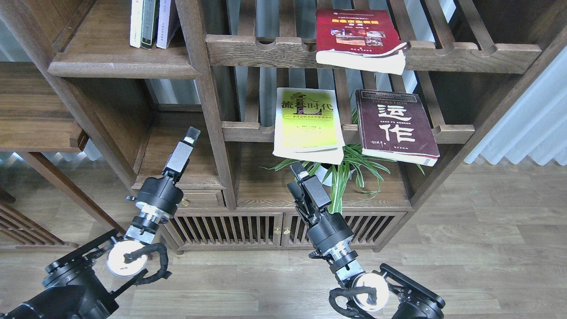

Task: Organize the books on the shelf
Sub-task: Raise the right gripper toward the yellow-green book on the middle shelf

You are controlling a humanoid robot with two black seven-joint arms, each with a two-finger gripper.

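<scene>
Three books lie flat on slatted racks. The red book [356, 31] rests on the upper rack and overhangs its front rail. The yellow-green book [308, 122] and the maroon book [392, 124] lie side by side on the lower rack. The solid plank shelf [119, 66] is at upper left. My right gripper [298, 170] points up just below the yellow-green book's front edge, its fingers together and holding nothing. My left gripper [193, 134] is raised in the left bay, well below the shelf. It is seen side-on, so its fingers cannot be told apart.
Thin white, dark green and lilac books [150, 22] stand upright near the front of the plank shelf. A potted spider plant [345, 170] sits under the lower rack, right of my right gripper. An upright post [212, 110] separates the two bays. A low cabinet [248, 226] lies below.
</scene>
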